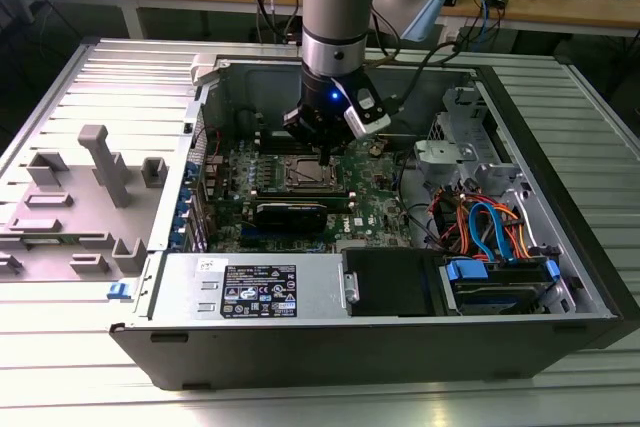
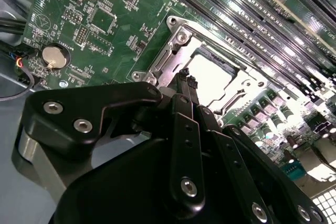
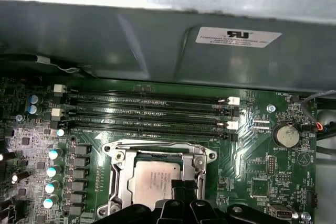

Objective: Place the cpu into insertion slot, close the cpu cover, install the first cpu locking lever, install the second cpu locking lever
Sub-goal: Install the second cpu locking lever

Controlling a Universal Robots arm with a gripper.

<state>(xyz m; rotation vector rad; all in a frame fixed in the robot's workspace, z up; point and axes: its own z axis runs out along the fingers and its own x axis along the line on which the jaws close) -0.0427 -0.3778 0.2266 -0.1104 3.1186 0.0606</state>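
The arm reaches down into the open computer case [image 1: 560, 277], and its gripper [image 2: 186, 80] hangs just above the motherboard [image 2: 121, 19], fingers [image 2: 181, 77] pinched together with nothing between them. The cpu [image 3: 157, 184] already lies flat in the insertion slot [image 3: 195, 167], straight below the fingertips, its pale metal top showing in both wrist views. The cpu cover [image 3: 160, 150] frames it, lying down around the chip. The long memory slots [image 3: 147, 114] run alongside, toward the case wall.
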